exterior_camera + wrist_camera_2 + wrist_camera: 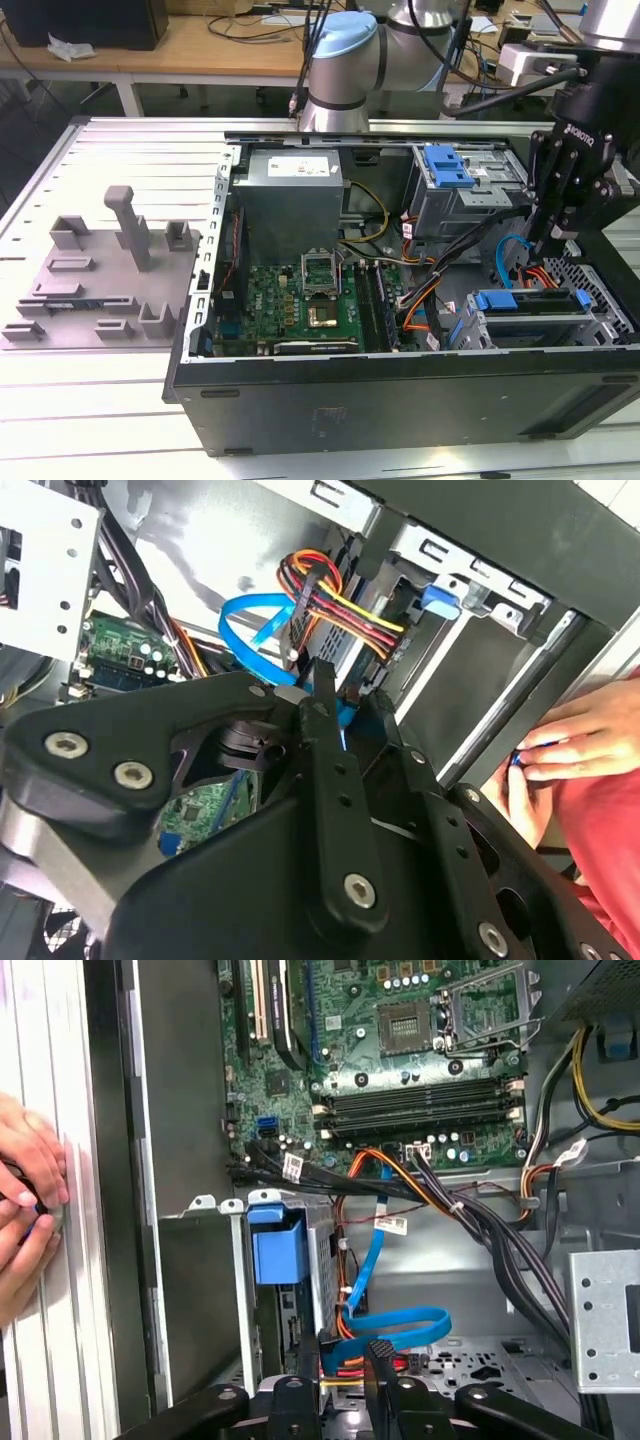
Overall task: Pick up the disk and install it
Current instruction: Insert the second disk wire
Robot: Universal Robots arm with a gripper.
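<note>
Exterior view: an open computer case (pixel 400 390) lies on its side on the slatted metal tabletop (pixel 110 400). The black gripper (pixel 553 236) hangs above the drive bays at the exterior view's right end of the case, near the coiled blue data cable (pixel 512 252). Below it, the disk (pixel 530 301) sits in the lower drive cage, its blue frame running along the top edge (the metal body is mostly hidden by the cage). A second blue-framed carrier (pixel 447 166) sits in the upper bay toward the back. The green motherboard (pixel 300 300) fills the middle of the case, and a grey fixture plate (pixel 100 280) lies on the tabletop well apart, at the exterior view's left.

Second wrist view: the gripper (pixel 335 705) dominates the foreground, its fingers (pixel 322 692) reaching toward the bundle of red, yellow and orange power wires (pixel 335 605) and the blue cable (pixel 250 630). The fingers are apart. A person's hands are at the outer edge of the case.

First wrist view: the blue frame of the disk (pixel 277 1245) stands in the cage beside the case wall. The blue cable (pixel 385 1325) loops just above the gripper (pixel 380 1355). The hands are above the tabletop rails outside the case.
</note>
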